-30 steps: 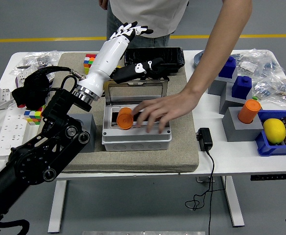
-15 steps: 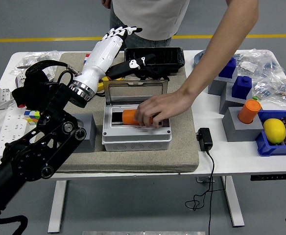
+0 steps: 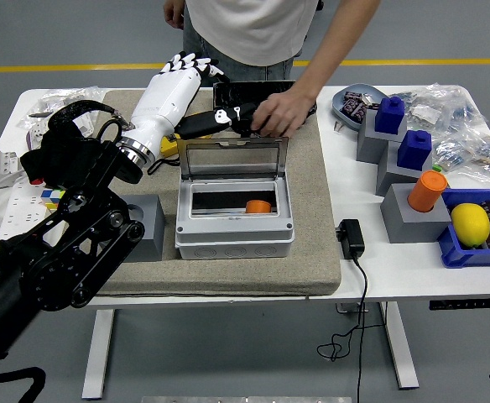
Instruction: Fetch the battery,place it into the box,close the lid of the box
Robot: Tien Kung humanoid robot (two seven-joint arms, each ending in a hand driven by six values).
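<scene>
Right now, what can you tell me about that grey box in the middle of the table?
The grey box looks like plastic and sits on a beige mat. Its clear lid, framed in grey, stands upright at the back, so it is open. Inside the dark opening lies an orange battery, toward the right. No hand touches the box.

1. Smooth grey plastic on the box [image 3: 234, 238], with a clear glossy lid [image 3: 231, 159].
2. Rough, matt grey cloth on the mat [image 3: 312, 243].
3. Glossy white shell on the left hand [image 3: 178, 80].
4. Smooth, matt white worktop [image 3: 413, 269].
5. Shiny orange battery [image 3: 258, 206].
</scene>
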